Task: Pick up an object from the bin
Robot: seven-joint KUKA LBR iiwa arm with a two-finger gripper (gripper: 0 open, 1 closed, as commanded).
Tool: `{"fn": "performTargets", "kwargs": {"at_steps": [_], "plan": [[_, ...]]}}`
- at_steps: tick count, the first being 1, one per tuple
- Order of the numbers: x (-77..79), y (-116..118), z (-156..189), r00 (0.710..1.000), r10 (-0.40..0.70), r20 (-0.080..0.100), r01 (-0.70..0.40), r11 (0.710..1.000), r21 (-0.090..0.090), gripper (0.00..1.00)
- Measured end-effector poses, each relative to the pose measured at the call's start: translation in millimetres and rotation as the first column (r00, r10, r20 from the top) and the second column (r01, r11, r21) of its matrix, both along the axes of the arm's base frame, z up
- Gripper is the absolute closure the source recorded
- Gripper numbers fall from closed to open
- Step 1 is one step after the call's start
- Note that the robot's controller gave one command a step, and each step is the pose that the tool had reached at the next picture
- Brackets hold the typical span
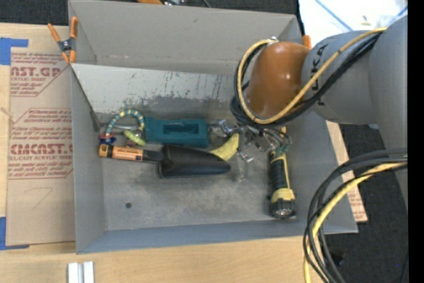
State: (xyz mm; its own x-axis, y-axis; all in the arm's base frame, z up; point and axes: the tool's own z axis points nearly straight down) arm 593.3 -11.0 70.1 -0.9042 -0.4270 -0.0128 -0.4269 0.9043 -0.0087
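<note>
**A:** What comes first at the near side of the grey metal bin (165, 205)?

**B:** Bare floor; then, toward the view's right, a black cylindrical torch with yellow bands (279, 179), its long axis running near to far; its far end comes up just beside the tool (248, 142).

**A:** And the tool itself?

**B:** It hangs low under the arm's orange dome cover (278, 79), about the middle of the bin; whether it is wide or narrow I cannot tell; nothing shows held in it.

**A:** Which thing is it closest to?

**B:** A small yellow wedge-shaped piece (226, 148), just to the view's left of the tool and touching the right end of a long black plastic scoop (192, 161); the scoop lies crosswise, left to right. I judge the wedge the likely pick; the move turns on a slight shift leftward, clear of the torch.

**A:** Farther back?

**B:** A teal rectangular block (174, 132) lies behind the scoop; left of them are an orange and black marker-like stick (122, 153) and a green and blue beaded loop (126, 120), well apart from the tool; then the far wall.
</note>
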Motion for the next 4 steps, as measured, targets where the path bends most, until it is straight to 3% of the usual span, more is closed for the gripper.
{"fn": "performTargets", "kwargs": {"at_steps": [1, 2, 4], "plan": [[-1.3, -14, 0, 1.0, -0.023, 0.0, 0.023, 1.0, 0.003, 1.0], [-1.3, -14, 1, 1.0, -0.023, 0.0, 0.023, 1.0, 0.003, 1.0], [-3.1, -12, 62, 1.0, -0.022, -0.004, 0.022, 1.0, 0.003, 1.0]]}}
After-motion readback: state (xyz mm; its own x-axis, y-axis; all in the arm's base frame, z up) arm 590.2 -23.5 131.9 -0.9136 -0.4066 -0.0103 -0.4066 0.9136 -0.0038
